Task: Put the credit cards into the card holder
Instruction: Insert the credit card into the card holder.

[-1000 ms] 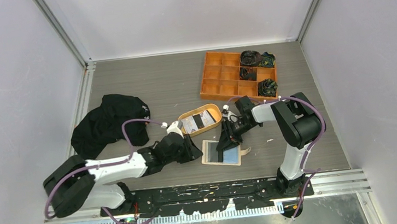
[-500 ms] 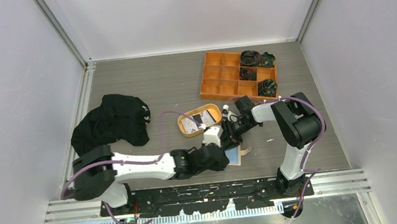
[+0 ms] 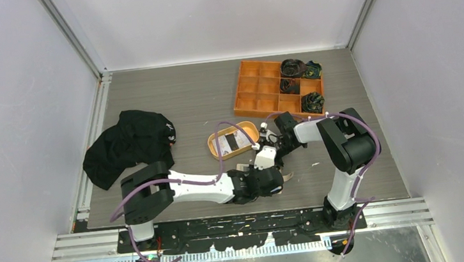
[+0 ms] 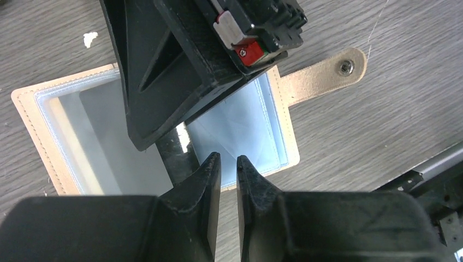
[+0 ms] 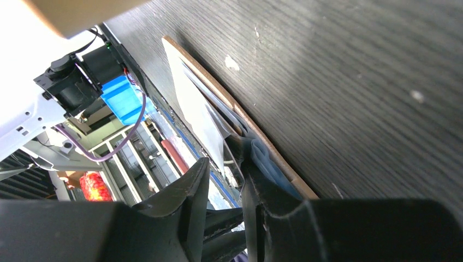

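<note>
Two halves of the card holder (image 4: 82, 131) lie spread flat on the grey wood-grain table (image 3: 182, 104), near its front edge and a little right of centre, inside face up. We see a beige stitched border around clear sleeves, and the half by the tab shows pale blue (whether that is a card inside the sleeve or the sleeve's own tint, we cannot tell). Its snap tab (image 4: 322, 76) sticks out flat past that blue half.

The right gripper (image 5: 225, 164) comes down on the middle of the holder. In its wrist view its fingers are drawn close, with a layer of sleeve caught between them and lifted a little off the rest. The left gripper (image 4: 226, 160) hangs just over an edge of the blue half. Its fingers are pressed almost together, with only a slim gap and nothing that we can make out between them. From above, the left arm reaches across the front of the table and its wrist covers most of the holder, with the two grippers very close together.

Just behind the holder sits an oval orange-tan tray (image 3: 212, 147), with a light card (image 3: 222, 146) and a dark card (image 3: 233, 142) lying side by side in it. Farther back and to the right stands an orange compartment box (image 3: 258, 93), with dark rolled items (image 3: 292, 69) in its right-hand compartments. A black cloth (image 3: 128, 147) lies crumpled at the left of the table, well apart from the holder.
</note>
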Controlling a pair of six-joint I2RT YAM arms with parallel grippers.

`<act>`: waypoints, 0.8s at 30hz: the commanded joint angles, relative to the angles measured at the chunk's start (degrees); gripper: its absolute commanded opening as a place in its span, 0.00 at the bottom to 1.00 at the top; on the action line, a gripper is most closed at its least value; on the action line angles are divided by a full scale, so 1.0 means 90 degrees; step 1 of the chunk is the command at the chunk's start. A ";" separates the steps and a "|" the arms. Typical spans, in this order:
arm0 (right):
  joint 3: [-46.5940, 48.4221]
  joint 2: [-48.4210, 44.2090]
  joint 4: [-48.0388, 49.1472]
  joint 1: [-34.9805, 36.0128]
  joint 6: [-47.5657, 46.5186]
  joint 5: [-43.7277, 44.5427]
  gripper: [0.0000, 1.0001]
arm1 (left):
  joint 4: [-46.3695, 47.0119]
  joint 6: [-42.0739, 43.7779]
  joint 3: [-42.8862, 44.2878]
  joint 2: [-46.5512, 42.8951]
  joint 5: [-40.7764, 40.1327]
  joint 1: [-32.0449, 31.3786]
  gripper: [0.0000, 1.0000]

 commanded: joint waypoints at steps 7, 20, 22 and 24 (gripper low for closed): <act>0.0199 -0.0029 -0.0257 0.0029 -0.0318 0.0373 0.38 | 0.0327 0.0004 0.0000 0.0108 -0.0203 0.0290 0.26; 0.0510 -0.0565 -0.1052 -0.0072 -0.1069 0.0545 0.57 | 0.0876 -0.0201 -0.0695 -0.0440 0.0026 0.0681 0.29; 0.0539 -0.0732 -0.1159 -0.0147 -0.1159 0.0488 0.59 | 0.0944 -0.0143 -0.0763 -0.0562 0.0011 0.0682 0.30; 0.0517 -0.0907 -0.1177 -0.0232 -0.1196 0.0390 0.61 | 0.1083 -0.0063 -0.0868 -0.0685 0.0030 0.0682 0.30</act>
